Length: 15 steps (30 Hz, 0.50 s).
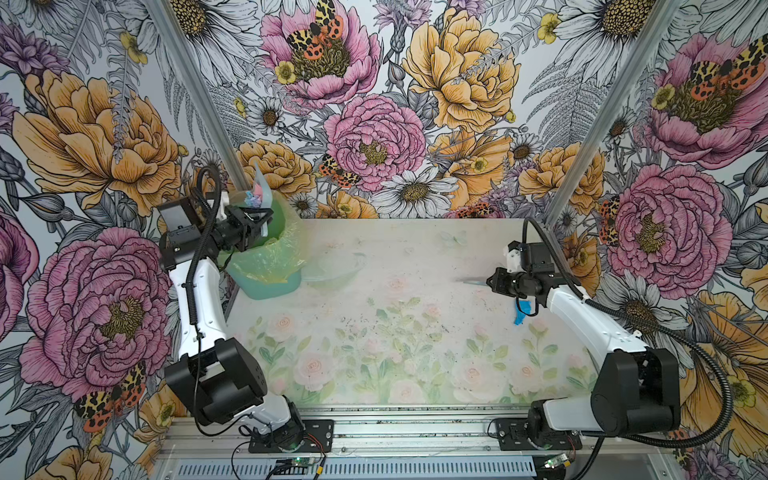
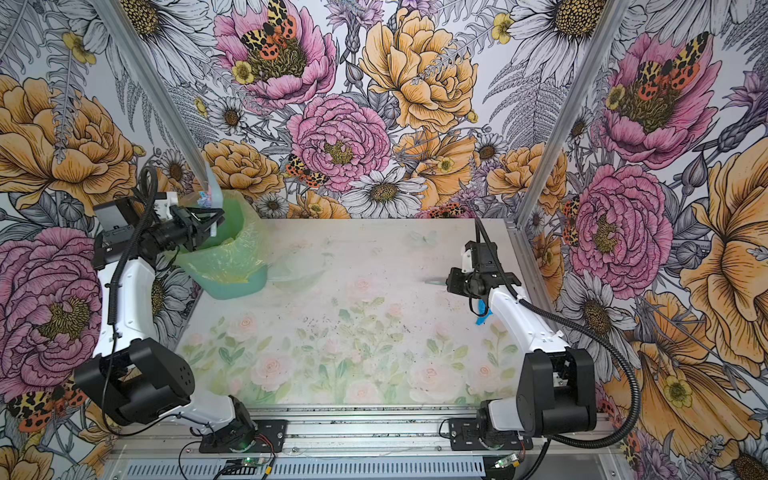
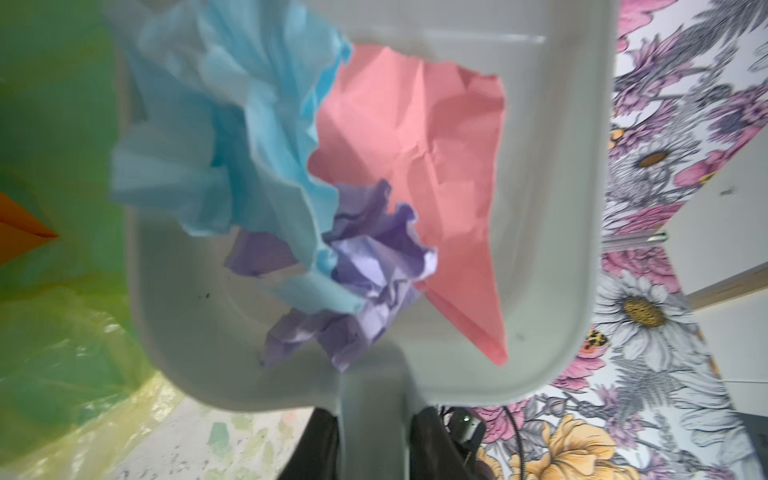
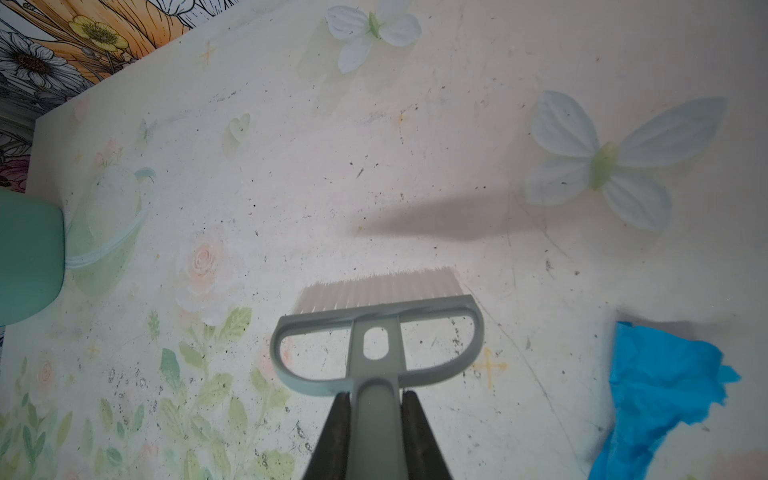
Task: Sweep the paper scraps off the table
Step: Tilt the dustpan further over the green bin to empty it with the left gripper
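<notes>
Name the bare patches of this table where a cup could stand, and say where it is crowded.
Bare: the middle and near strip of the table between the arm bases, and the far edge right of the green bin. Crowded: far-left corner, bin plus dustpan; right side, brush and blue scrap.

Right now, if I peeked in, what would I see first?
Bright paper wads, light blue, pink and lilac, sit in the dustpan that the left gripper holds tilted over the green bin in the far left corner of the table. The right gripper holds a brush above its right side, near one bright blue scrap.
</notes>
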Each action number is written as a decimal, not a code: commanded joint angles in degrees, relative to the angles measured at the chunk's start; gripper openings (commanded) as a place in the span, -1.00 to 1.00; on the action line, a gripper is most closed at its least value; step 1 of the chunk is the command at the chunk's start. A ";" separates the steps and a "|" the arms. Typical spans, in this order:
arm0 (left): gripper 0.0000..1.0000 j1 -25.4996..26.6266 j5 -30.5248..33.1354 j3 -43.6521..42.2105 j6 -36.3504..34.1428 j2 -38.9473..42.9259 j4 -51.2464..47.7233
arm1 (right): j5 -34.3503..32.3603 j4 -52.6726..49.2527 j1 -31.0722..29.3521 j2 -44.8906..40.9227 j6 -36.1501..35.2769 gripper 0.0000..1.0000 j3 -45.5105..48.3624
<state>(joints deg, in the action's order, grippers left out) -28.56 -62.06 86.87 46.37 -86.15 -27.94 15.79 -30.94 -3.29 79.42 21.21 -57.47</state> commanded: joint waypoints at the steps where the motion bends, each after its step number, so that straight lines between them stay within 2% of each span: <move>1: -1.00 -1.05 -4.52 -3.27 12.24 0.72 16.21 | 0.51 1.47 0.23 -1.72 0.28 -1.00 0.14; 15: -1.00 -1.32 -4.21 -3.55 13.79 -0.07 17.47 | 0.38 1.41 0.22 -1.52 -0.03 -1.00 0.34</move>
<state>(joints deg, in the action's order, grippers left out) -29.34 -65.06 83.11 59.20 -86.13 -12.93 15.94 -30.94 -3.29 79.40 21.19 -57.41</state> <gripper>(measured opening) 0.222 0.172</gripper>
